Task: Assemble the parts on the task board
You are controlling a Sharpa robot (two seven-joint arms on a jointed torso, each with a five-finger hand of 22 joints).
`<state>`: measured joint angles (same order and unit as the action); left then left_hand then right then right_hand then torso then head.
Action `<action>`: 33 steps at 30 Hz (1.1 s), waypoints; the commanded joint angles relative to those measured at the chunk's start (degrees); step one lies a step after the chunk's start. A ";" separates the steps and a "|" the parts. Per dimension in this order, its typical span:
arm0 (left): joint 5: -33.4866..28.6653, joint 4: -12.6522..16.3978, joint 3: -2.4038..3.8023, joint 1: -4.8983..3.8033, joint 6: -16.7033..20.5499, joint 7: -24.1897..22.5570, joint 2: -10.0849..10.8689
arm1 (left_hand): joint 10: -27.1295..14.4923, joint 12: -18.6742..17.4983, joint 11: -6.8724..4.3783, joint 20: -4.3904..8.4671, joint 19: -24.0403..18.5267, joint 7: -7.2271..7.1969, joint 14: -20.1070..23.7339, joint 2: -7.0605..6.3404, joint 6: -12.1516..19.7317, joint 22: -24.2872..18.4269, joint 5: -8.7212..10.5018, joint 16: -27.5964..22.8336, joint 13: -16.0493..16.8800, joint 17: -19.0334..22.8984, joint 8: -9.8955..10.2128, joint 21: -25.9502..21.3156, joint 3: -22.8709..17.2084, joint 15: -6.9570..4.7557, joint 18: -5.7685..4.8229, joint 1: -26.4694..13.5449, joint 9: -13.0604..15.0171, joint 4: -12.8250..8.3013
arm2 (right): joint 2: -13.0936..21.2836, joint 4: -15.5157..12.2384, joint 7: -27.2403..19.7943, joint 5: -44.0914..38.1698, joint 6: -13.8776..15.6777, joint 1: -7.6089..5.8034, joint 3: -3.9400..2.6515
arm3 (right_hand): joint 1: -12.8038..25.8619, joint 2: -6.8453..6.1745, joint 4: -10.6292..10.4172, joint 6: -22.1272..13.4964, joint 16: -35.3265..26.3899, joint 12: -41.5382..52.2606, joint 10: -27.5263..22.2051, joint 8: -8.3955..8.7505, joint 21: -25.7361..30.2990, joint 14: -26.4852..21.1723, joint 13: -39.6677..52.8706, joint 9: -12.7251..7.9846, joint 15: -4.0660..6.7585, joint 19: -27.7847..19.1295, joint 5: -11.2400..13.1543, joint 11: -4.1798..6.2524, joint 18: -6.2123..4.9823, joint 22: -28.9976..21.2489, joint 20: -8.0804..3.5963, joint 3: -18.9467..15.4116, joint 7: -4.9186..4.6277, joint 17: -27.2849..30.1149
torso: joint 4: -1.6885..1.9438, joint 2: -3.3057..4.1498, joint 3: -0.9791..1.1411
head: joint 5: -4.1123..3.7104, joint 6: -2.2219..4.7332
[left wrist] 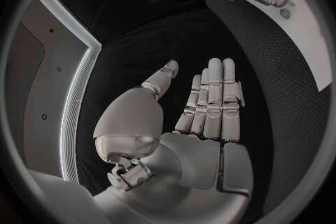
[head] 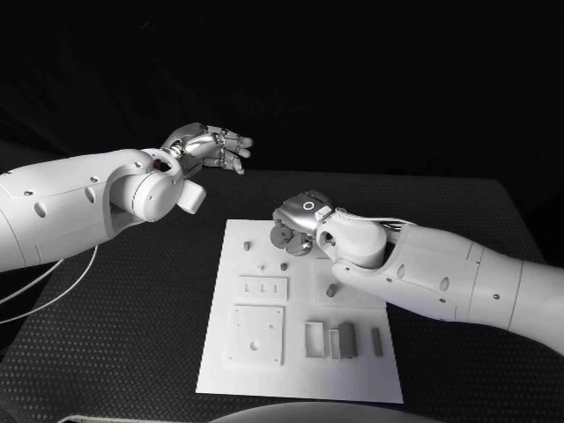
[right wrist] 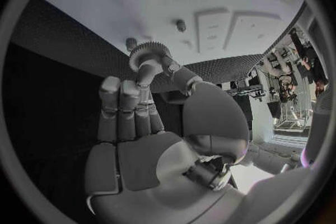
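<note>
One gear (right wrist: 148, 55) is riding at the tips of the right hand's fingers (right wrist: 127, 102), pinched between the thumb and a fingertip while the rest of the fingers are lying straight and close together. The right hand (head: 302, 227) is hovering over the far end of the task board (head: 359, 374), near two small pegs (right wrist: 181, 25) standing in the plate. Judging by this, the step in hand is seating the gear on a peg. To do it well, the hand should be keeping the gear face level with the board, bringing its bore directly over the chosen peg, then lowering straight, not sliding sideways. Whether the bore is already lined up cannot be told from here.

The left hand (head: 213, 145) is holding nothing: fingers (left wrist: 215, 95) stretched out flat side by side, thumb apart, raised beyond the far edge of the worktop (head: 129, 291), well apart from the board.

Further out on the plate, grey upright parts (head: 334, 338) are standing near the close end, beside flat square plates (head: 258, 333) with small holes, untouched.
</note>
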<state>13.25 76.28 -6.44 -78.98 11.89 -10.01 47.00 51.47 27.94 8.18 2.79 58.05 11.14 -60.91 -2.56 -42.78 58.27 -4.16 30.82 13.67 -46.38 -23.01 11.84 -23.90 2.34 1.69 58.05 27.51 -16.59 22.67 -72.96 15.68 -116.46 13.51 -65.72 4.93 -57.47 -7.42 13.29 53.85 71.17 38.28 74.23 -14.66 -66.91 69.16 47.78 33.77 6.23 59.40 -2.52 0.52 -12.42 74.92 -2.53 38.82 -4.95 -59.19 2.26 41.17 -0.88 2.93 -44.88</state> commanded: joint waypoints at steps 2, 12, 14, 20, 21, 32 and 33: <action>0.18 0.04 0.04 -0.06 -0.93 -0.63 -0.21 | -0.39 -0.40 0.07 0.20 0.01 0.37 0.29 -0.59 0.15 0.09 0.37 0.33 0.05 -0.08 0.24 -0.30 0.35 -0.05 0.94 -0.01 -0.10 -0.03 | -1.41 1.88 0.99 -1.81 0.63 0.70 0.05 | 0.44 -0.22 -0.25 1.18 -0.17 -0.43 0.46 0.12 -0.17 0.32 -0.10 0.35 0.28 0.47 -0.25 0.06 -2.58 0.49 -0.14 0.14 -1.00 0.12 | 0.09 0.06 -0.05 | 0.16 -0.04; 0.18 0.08 0.04 -0.06 -0.91 -0.62 -0.30 | -0.41 -0.42 0.07 0.23 0.03 0.39 0.29 -0.61 0.20 0.09 0.37 0.34 0.05 -0.08 0.26 -0.32 0.36 -0.04 0.91 -0.01 -0.11 -0.03 | -2.28 3.48 0.87 -1.81 -0.31 1.29 0.17 | 0.48 -0.35 -0.38 0.95 -0.33 -0.62 0.49 0.32 -0.12 0.38 -0.27 0.26 0.26 0.56 -0.26 0.03 -2.58 0.42 -0.21 0.27 -1.05 0.26 | 0.11 0.05 -0.11 | 0.39 -0.48; 0.18 0.09 0.04 -0.06 -0.88 -0.62 -0.29 | -0.41 -0.42 0.07 0.24 0.03 0.39 0.29 -0.61 0.21 0.09 0.37 0.34 0.05 -0.08 0.26 -0.33 0.36 -0.04 0.90 -0.02 -0.12 -0.03 | -2.37 3.49 0.88 -1.81 -0.35 1.34 0.21 | 0.48 -0.36 -0.39 0.95 -0.34 -0.64 0.49 0.32 -0.11 0.39 -0.28 0.26 0.26 0.56 -0.26 0.02 -2.58 0.42 -0.21 0.28 -1.05 0.28 | 0.05 0.03 -0.09 | 0.44 -0.55; 0.18 0.22 0.04 -0.07 -0.96 -0.63 -0.42 | -0.41 -0.43 0.07 0.26 0.05 0.40 0.29 -0.63 0.23 0.09 0.37 0.34 0.06 -0.08 0.27 -0.34 0.37 -0.04 0.88 -0.02 -0.12 -0.03 | -2.81 3.82 0.93 -1.83 -0.34 1.38 0.26 | 0.48 -0.39 -0.40 0.93 -0.38 -0.68 0.50 0.35 -0.09 0.39 -0.33 0.25 0.25 0.57 -0.26 0.01 -2.58 0.40 -0.23 0.31 -1.06 0.31 | -0.02 0.03 -0.02 | 0.76 -0.54; 0.18 0.25 0.04 -0.07 -0.96 -0.63 -0.43 | -0.41 -0.43 0.07 0.26 0.05 0.41 0.29 -0.63 0.23 0.09 0.37 0.34 0.06 -0.08 0.27 -0.35 0.37 -0.04 0.87 -0.02 -0.13 -0.03 | -2.92 3.89 0.93 -1.84 -0.34 1.38 0.27 | 0.48 -0.38 -0.40 0.93 -0.39 -0.69 0.51 0.36 -0.09 0.40 -0.33 0.25 0.25 0.57 -0.26 0.01 -2.58 0.40 -0.23 0.32 -1.06 0.32 | 0.02 0.03 -0.01 | 0.72 -0.54; 0.18 0.21 0.04 -0.07 -1.00 -0.63 -0.54 | -0.42 -0.44 0.07 0.30 0.07 0.42 0.29 -0.64 0.25 0.09 0.36 0.35 0.07 -0.07 0.27 -0.38 0.38 -0.05 0.83 -0.02 -0.13 -0.03 | -3.86 5.12 0.68 -2.15 -0.24 1.65 0.43 | 0.43 -0.40 -0.38 0.86 -0.45 -0.75 0.55 0.43 -0.06 0.42 -0.40 0.22 0.24 0.59 -0.25 0.00 -2.58 0.37 -0.26 0.38 -1.08 0.38 | 0.00 0.06 0.02 | 1.17 -0.62; 0.18 0.29 0.04 -0.07 -0.95 -0.62 -0.49 | -0.42 -0.44 0.07 0.30 0.07 0.42 0.29 -0.64 0.25 0.09 0.36 0.35 0.07 -0.07 0.27 -0.38 0.38 -0.05 0.83 -0.02 -0.13 -0.03 | -3.84 5.18 0.70 -2.15 -0.25 1.66 0.44 | 0.42 -0.41 -0.38 0.85 -0.45 -0.76 0.55 0.43 -0.06 0.42 -0.40 0.22 0.24 0.59 -0.25 0.00 -2.58 0.37 -0.26 0.38 -1.08 0.38 | -0.03 0.04 0.03 | 1.23 -0.69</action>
<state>13.26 76.39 -6.43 -78.98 11.75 -10.01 46.58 51.47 27.71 8.18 2.77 58.05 11.14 -60.91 -2.56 -42.78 58.27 -4.16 30.82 13.64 -46.38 -23.01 11.84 -23.90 2.34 1.62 58.05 27.47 -16.59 18.90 -67.88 16.29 -117.53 13.52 -64.10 5.36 -57.02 -7.87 13.13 54.15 70.94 37.84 74.23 -14.63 -66.91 69.46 47.45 34.06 6.30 59.80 -2.66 0.52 -12.42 74.92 -2.54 38.98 -5.21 -58.89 2.27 41.19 -0.87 4.03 -45.54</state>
